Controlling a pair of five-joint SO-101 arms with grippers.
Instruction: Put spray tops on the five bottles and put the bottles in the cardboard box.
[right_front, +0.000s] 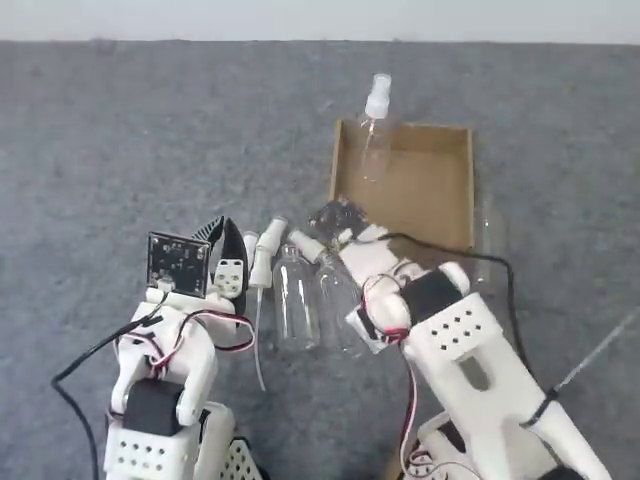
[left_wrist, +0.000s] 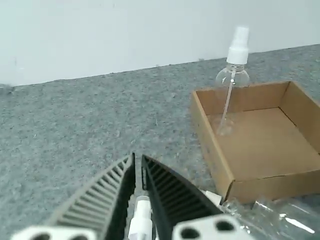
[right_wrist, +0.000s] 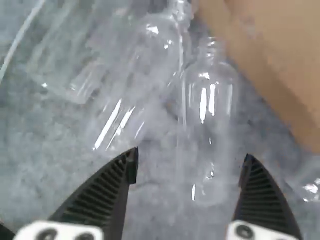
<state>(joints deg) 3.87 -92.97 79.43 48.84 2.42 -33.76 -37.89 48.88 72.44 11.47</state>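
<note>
While one capped bottle (right_front: 374, 140) stands upright in the cardboard box's (right_front: 430, 190) far corner, uncapped bottles (right_front: 296, 300) lie on the worktop (right_front: 130, 130) just outside the box's near wall; right claw (right_wrist: 190, 156) gapes wide over them, holding nothing; left claw (left_wrist: 138, 158), farther from the box, closed to a slit; loose spray top (left_wrist: 140, 220) shows through the slit; whether gripped, cannot tell.
</note>
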